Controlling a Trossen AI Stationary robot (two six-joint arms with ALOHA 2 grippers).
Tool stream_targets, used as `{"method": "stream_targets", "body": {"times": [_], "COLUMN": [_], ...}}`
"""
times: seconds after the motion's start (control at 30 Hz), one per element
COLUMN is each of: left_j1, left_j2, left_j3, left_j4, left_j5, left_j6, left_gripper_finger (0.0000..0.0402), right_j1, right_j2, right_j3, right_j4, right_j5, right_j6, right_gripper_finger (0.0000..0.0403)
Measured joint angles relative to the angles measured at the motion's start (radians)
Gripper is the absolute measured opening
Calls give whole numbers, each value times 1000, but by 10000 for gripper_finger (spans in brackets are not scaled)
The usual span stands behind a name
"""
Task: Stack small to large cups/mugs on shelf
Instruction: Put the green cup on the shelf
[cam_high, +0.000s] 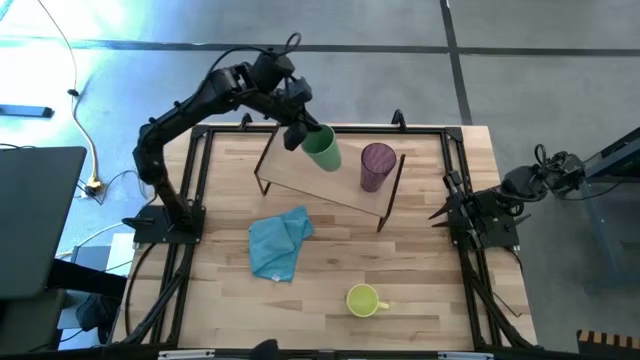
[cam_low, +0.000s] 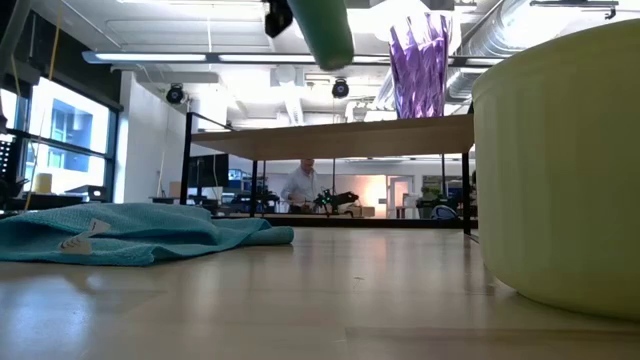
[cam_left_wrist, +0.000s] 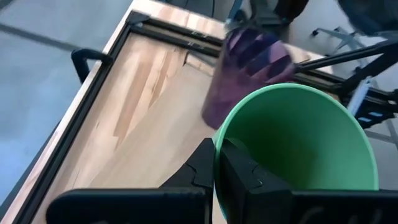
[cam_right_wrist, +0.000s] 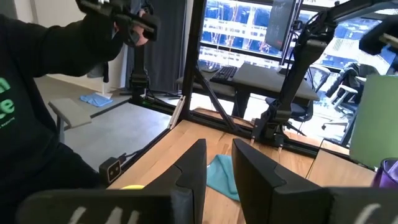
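Three vessels are counted: one green cup (cam_high: 322, 150), one purple tumbler (cam_high: 377, 165) and one yellow mug (cam_high: 364, 300). One shelf (cam_high: 300, 178), one light blue cloth (cam_high: 278, 243) and two arms are also seen.

The green cup is held by the left gripper (cam_high: 296, 136), whose fingers are pinched on the rim, one inside and one outside, as is shown in the left wrist view (cam_left_wrist: 217, 163). The cup is carried tilted above the shelf, just beside the purple tumbler, which stands upright on the shelf board. The yellow mug is left on the tabletop (cam_high: 430, 260) near the front edge, well apart from the shelf, with the cloth lying off to the left.

The right gripper (cam_high: 443, 212) is parked at the table's right edge; in its own wrist view the fingers (cam_right_wrist: 191, 163) are seen parted by a narrow gap, with nothing held.

Only in the low view is the mug (cam_low: 560, 170) seen large at the right, with the underside of the shelf (cam_low: 340, 138) and the cup (cam_low: 322, 30) lifted clear of it. Only in the right wrist view is a person's dark sleeve (cam_right_wrist: 43, 74) shown close by.

The tabletop is of pale wood in a black frame. Beyond it, an open room with ceiling lights, windows and a distant person (cam_low: 300, 185) is seen.
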Motion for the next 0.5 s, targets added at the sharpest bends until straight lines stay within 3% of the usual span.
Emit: {"method": "stream_targets", "body": {"times": [0.5], "left_j1": [-13], "left_j2": [79], "left_j3": [-1], "left_j4": [-36], "left_j5": [-125], "left_j6": [27], "left_gripper_finger": [0], "right_j1": [0], "right_j2": [2], "right_j3": [0], "right_j4": [0], "right_j5": [2], "right_j6": [-21], "right_gripper_finger": [67]}}
